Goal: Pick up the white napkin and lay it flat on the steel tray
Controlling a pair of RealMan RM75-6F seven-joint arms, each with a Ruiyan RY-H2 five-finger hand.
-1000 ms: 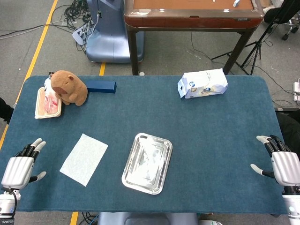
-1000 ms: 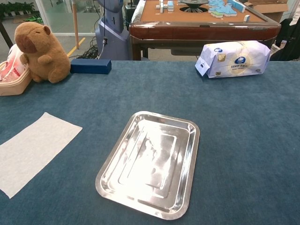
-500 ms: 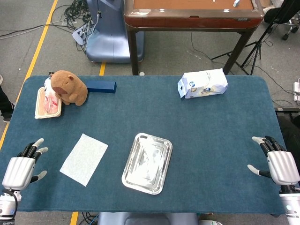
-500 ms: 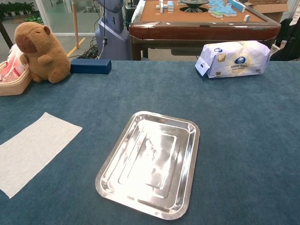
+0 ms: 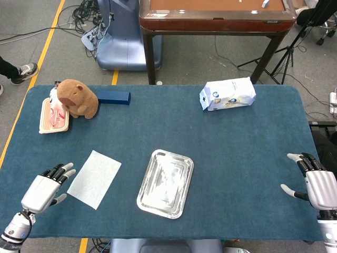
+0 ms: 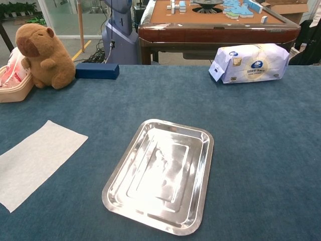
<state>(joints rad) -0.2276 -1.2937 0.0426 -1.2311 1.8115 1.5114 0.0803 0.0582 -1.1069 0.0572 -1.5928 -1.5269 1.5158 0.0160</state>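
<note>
Plainly the white napkin (image 5: 95, 178) lies flat on the blue surface (image 5: 237, 153), just left of the steel tray (image 5: 165, 183) and apart from it. The left hand (image 5: 45, 188) sits just left of the napkin's near corner, fingers spread, holding nothing. The right hand (image 5: 316, 184) is well right of the tray, fingers apart and likewise empty.

The risk, as I judge it, is the thin sheet: fingers pressing down on flat cloth may only slide or crumple it, and a one-corner lift could let it fold before reaching the tray.

The head view shows both hands; the chest view shows neither, though it gives the tray's raised rim and the napkin's near edge more clearly.
</note>
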